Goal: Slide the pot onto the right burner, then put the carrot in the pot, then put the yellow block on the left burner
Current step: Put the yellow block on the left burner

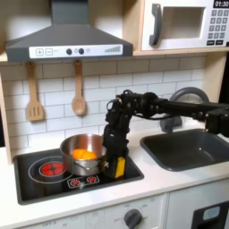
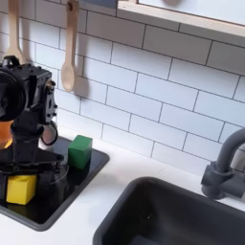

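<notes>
Near the cooktop's [image 2: 57, 196] front edge, the gripper [image 2: 46, 170] is down around the yellow block [image 2: 21, 189]; jaw state unclear.

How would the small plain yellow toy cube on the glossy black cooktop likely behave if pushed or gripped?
The small plain yellow toy cube has flat faces, so it would probably slide, not roll. It looks rigid, so a pinch should not deform it. The glossy black cooktop looks smooth, so a nudge from the gripper may make it skid.
</notes>
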### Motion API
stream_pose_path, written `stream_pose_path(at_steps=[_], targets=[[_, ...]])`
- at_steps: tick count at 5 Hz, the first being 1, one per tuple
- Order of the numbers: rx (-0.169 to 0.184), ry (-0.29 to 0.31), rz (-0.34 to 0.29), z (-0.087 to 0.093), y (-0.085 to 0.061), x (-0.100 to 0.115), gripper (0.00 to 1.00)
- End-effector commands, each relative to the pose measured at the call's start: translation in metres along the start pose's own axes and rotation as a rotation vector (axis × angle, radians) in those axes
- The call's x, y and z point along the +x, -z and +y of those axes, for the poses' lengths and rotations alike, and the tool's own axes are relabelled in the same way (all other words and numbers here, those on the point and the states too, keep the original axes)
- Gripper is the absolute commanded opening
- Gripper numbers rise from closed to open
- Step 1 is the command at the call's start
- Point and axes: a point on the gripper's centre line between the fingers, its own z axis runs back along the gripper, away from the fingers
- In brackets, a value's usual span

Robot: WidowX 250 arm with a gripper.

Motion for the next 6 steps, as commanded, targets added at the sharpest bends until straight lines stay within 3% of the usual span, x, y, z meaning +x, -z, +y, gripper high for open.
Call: stream_pose_path(at_steps=[1,2,4,5,6], targets=[[-0.037,0.003,-0.008,-0.001,-0.009,-0.003,0.00],[-0.079,0.013,-0.024,-0.003,-0.025,-0.005,0.00],[-0.125,0.027,-0.038,-0.005,-0.040,-0.011,0.00],[-0.161,0.044,-0.083,-0.007,-0.056,-0.010,0.00],[-0.226,0.050,-0.132,-0.008,-0.067,-0.007,0.00]])
